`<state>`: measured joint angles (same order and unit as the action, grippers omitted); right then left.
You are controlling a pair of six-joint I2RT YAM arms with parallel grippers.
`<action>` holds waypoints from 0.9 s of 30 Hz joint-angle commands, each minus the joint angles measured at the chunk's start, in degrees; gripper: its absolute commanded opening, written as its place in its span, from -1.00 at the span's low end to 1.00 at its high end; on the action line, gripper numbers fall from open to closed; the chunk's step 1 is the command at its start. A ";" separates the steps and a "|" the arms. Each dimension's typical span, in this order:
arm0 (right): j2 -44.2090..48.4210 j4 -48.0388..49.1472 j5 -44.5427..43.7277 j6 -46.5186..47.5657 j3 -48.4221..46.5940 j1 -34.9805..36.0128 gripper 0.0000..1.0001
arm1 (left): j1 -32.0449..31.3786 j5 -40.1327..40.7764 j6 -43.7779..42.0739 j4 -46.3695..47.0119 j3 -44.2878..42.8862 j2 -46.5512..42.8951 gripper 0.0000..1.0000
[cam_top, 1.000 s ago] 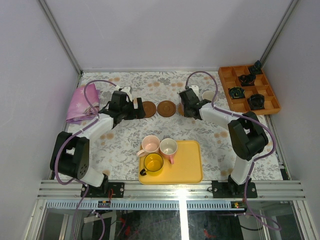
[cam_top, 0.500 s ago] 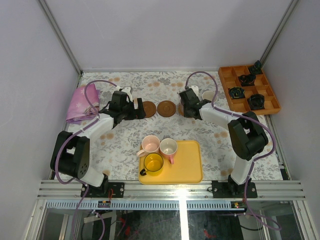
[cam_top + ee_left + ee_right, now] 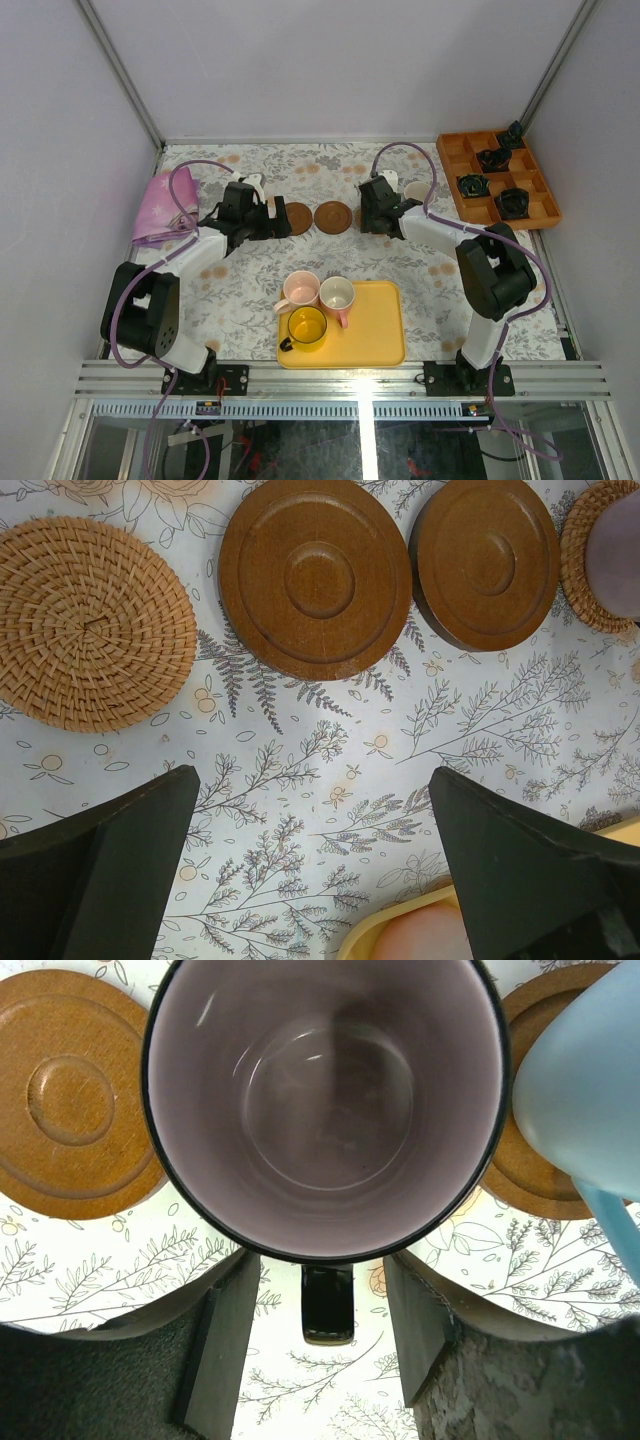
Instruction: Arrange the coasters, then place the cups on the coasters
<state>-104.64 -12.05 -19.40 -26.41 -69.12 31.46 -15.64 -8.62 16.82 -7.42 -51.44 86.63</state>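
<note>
In the right wrist view the grey-purple cup [image 3: 325,1100] stands upright, its black handle [image 3: 327,1305] between the fingers of my right gripper [image 3: 322,1272], which is open with a gap on each side. It rests on a woven coaster [image 3: 580,575]. To its right a light blue cup [image 3: 590,1080] sits on a brown coaster [image 3: 525,1175]. My left gripper [image 3: 315,865] hangs open over bare cloth, below a tan woven coaster [image 3: 90,622] and two dark coasters [image 3: 315,575] [image 3: 487,560]. The yellow [image 3: 307,327], pale pink [image 3: 298,291] and pink [image 3: 337,295] cups stand on the tray.
The yellow tray [image 3: 375,335] lies at the near middle of the flowered tablecloth. An orange compartment box [image 3: 497,180] with small black objects sits at the back right. A pink cloth [image 3: 160,207] lies at the back left beside my left arm.
My right gripper's jaws have spread apart from the grey-purple cup's handle. Both arms have stayed where they were.
</note>
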 commanded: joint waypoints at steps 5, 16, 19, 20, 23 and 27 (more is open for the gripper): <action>4.26 -0.01 4.71 -3.52 2.55 -0.26 0.21 | 0.43 -0.28 -0.09 0.74 -1.56 0.24 1.00; 13.59 -3.21 4.86 -5.24 7.68 2.31 0.21 | 0.43 -0.24 0.49 0.68 -0.63 -1.31 1.00; 16.63 -5.11 5.35 -4.63 8.28 4.66 0.21 | 0.44 -0.24 0.43 0.25 -0.50 -1.82 1.00; 17.64 -5.97 5.34 -4.30 8.40 5.78 0.21 | 0.39 -0.15 0.41 0.14 -0.43 -2.00 1.00; 22.02 -6.83 6.54 -2.15 10.30 11.20 0.29 | 0.39 -0.04 0.32 0.00 0.14 -2.81 1.00; 28.17 -9.71 7.84 -1.13 13.43 16.96 0.75 | 0.43 0.09 0.15 -0.23 0.66 -3.66 1.00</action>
<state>-82.81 -17.85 -13.72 -29.36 -57.84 43.72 -15.64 -8.60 16.84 -7.49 -51.42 85.10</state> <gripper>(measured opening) 0.759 0.997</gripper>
